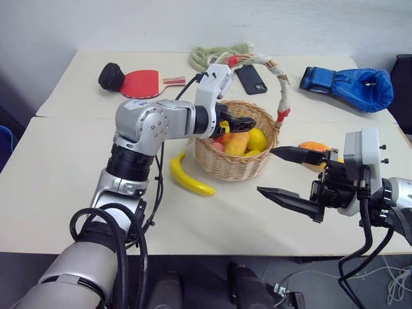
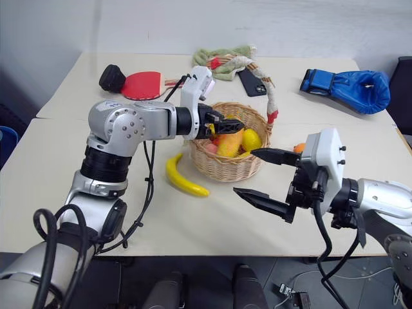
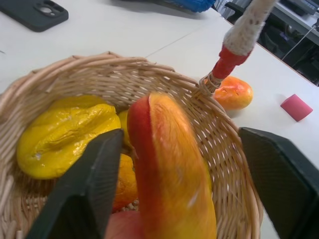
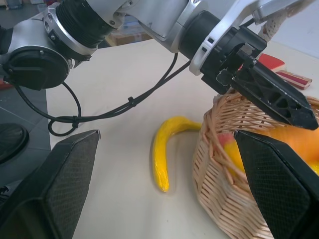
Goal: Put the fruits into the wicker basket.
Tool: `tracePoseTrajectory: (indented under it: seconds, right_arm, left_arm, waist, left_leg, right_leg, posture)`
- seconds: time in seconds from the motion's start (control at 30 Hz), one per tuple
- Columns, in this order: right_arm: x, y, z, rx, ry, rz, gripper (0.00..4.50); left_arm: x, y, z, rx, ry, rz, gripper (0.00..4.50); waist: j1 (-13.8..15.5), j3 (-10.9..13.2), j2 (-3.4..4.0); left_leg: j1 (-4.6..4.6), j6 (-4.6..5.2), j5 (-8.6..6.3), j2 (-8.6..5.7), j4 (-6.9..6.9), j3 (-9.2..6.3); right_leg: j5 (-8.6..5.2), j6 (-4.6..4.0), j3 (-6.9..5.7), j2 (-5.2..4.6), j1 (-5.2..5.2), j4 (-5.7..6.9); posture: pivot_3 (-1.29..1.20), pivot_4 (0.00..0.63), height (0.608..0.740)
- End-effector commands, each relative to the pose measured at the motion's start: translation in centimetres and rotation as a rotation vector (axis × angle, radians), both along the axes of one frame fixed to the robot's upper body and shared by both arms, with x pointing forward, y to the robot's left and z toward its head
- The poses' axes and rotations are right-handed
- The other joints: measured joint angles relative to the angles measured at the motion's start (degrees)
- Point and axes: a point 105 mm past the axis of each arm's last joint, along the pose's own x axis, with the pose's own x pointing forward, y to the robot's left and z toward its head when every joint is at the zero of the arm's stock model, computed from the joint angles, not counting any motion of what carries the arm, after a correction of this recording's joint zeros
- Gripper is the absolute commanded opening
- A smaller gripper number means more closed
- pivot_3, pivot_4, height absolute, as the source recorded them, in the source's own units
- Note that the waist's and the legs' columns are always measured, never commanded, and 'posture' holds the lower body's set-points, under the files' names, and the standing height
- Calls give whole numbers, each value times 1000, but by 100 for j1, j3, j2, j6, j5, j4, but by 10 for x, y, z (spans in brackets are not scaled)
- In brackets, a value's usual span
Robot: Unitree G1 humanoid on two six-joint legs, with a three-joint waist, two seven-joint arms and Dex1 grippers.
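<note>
The wicker basket (image 1: 235,164) stands mid-table and holds several fruits, among them a lumpy yellow one (image 3: 65,134). My left gripper (image 1: 241,122) reaches in over its rim, open. A yellow-orange-red mango (image 3: 169,179) stands on end between the spread fingers (image 3: 84,189), with a clear gap on one side. A yellow banana (image 1: 187,177) lies on the table just left of the basket. Another orange mango (image 1: 315,147) lies right of the basket, partly hidden behind my right gripper (image 1: 267,170). That gripper hovers open and empty, pointing toward the basket.
Along the table's far side lie a red paddle (image 1: 141,82), a black lump (image 1: 111,76), a green cloth (image 1: 215,55), a dark phone (image 1: 251,78) and a blue boxing glove (image 1: 354,87). A pink square (image 3: 296,107) lies beyond the right-hand mango. The basket's tall corded handle (image 1: 277,77) arches over it.
</note>
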Motion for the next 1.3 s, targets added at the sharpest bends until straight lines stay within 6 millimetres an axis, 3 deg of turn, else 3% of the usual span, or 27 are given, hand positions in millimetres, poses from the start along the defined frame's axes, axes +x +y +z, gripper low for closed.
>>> tracePoseTrajectory:
  seconds: [0.03,0.13,0.27,0.37,0.5,0.67,0.7,0.73,0.87,1.0,1.07,1.17,1.3]
  right_arm:
    - [0,-5,9,-10,-56,-20,4500]
    - [2,-7,8,-19,-55,-22,4500]
    - [9,-11,3,-28,-47,-24,4500]
    - [16,-11,0,-20,-34,-3,4500]
    - [21,-8,-2,-12,-16,32,4500]
    - [28,-8,-4,-16,2,53,4500]
    - [29,-7,-4,-17,5,56,4500]
    - [29,-7,-4,-17,7,58,4500]
    - [29,-5,-4,-18,12,66,4500]
    - [28,-4,-3,-19,9,57,4500]
    - [26,-4,-3,-20,4,49,4500]
    - [22,-4,-2,-25,-7,37,4500]
    - [14,0,1,-27,-30,38,4500]
  left_arm:
    - [-13,19,19,-31,-27,-25,4485]
    - [-25,39,18,-21,-3,-36,4485]
    - [-37,86,26,-48,-5,45,4485]
    - [-38,138,33,92,-230,205,4485]
    - [-94,173,27,49,-100,7,4485]
    - [-129,222,5,168,51,43,4485]
    - [-135,226,3,157,85,36,4485]
    - [-139,228,2,149,113,26,4485]
    - [-150,217,-13,197,174,-52,4485]
    - [-117,206,-36,166,303,95,4485]
    - [-97,201,-44,103,327,157,4485]
    - [-69,199,-55,20,363,299,4485]
    - [-50,183,-72,-50,463,391,4485]
  waist:
    - [-10,0,0]
    - [-20,-1,1]
    - [-24,0,1]
    - [-66,0,1]
    - [-139,2,1]
    - [-151,2,0]
    - [-138,3,0]
    - [-115,4,0]
    - [-61,5,0]
    - [28,7,4]
    - [0,6,3]
    - [-36,9,-2]
    - [-54,11,-4]
  left_leg:
    - [2,1,0,0,0,0]
    - [12,1,1,1,-2,1]
    - [13,-2,5,2,1,-3]
    - [18,-5,7,3,-1,0]
    - [23,-10,9,5,-10,2]
    - [25,-1,1,6,-9,4]
    - [24,-1,1,6,-9,4]
    - [23,-1,1,6,-9,0]
    - [25,1,-1,6,-9,-2]
    - [29,4,-1,4,-7,-9]
    - [27,5,0,2,-1,-17]
    - [21,5,0,5,-1,-18]
    - [20,5,0,8,-4,-18]
  right_leg:
    - [0,0,0,0,0,2]
    - [0,0,2,1,1,12]
    - [-1,0,1,1,1,22]
    - [0,0,3,1,-1,25]
    - [-8,-14,4,2,-2,33]
    - [-19,-35,1,-4,-2,29]
    - [-23,-42,1,-4,-4,30]
    - [-64,-118,-4,-6,-3,30]
    - [-72,-133,-5,-7,0,33]
    - [-68,-125,-6,-4,10,38]
    - [-12,-22,-4,0,13,44]
    - [-6,-11,-3,-1,5,68]
    - [-6,-10,-5,-7,0,69]
  posture:
    - [0,150,740]
    - [0,150,740]
    - [0,150,740]
    - [0,150,740]
    - [0,150,740]
    - [0,150,740]
    - [0,150,740]
    - [0,150,740]
    - [0,150,740]
    - [0,150,740]
    - [0,150,740]
    - [0,150,740]
    - [0,150,740]
